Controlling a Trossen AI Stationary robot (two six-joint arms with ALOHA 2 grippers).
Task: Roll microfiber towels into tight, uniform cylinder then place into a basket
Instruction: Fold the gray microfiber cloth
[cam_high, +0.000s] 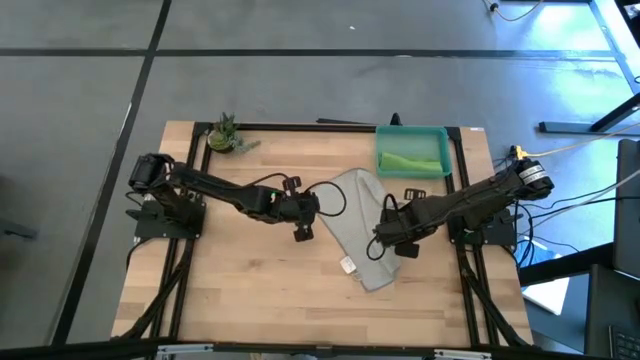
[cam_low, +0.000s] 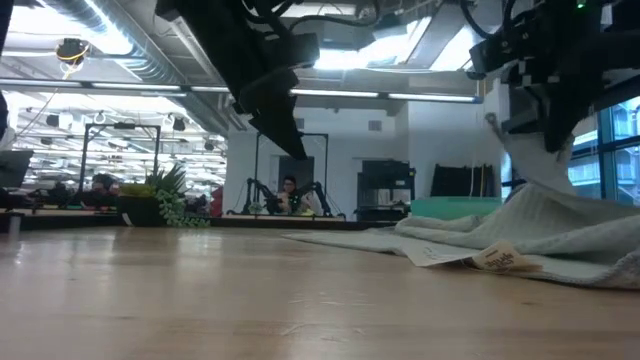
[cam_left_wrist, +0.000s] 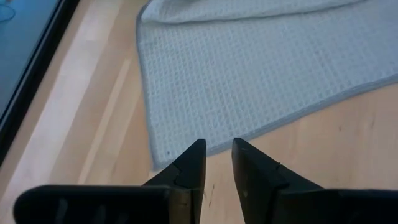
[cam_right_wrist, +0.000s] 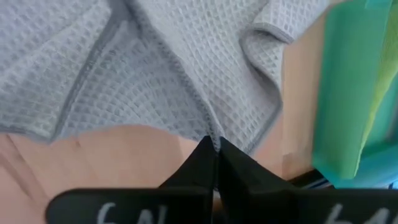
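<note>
- Pinching only the hem of the grey towel (cam_right_wrist: 180, 74), the right gripper (cam_right_wrist: 214, 152) has its fingers clenched on a thin edge; in my judgement the cloth could slip free under tension, because so little fabric sits between the tips.
- Lifting by one edge may drag the whole towel across the counter (cam_high: 250, 290) instead of starting a fold, which would give a loose, uneven cylinder.
- The grey towel lies crumpled and askew at the counter's middle, with folds bunched on the side toward the basket (cam_high: 412, 132); rolling from this state risks a lopsided roll.
- The sewn label (cam_low: 497, 259) lies at the towel's near edge and could end up exposed or lumped inside the roll.
- The left gripper (cam_left_wrist: 217, 155) hovers just off the towel's opposite border, fingers released and slightly apart, holding nothing; if it does not pin that border, nothing anchors the cloth.
- Right arm pose: reaching in from the right edge, wrist raised well above the towel's right side.
- Left arm pose: extended from the left edge toward centre, wrist well above the counter.
- The green towel (cam_high: 411, 160) already lies in the basket, at the far right of the counter.
</note>
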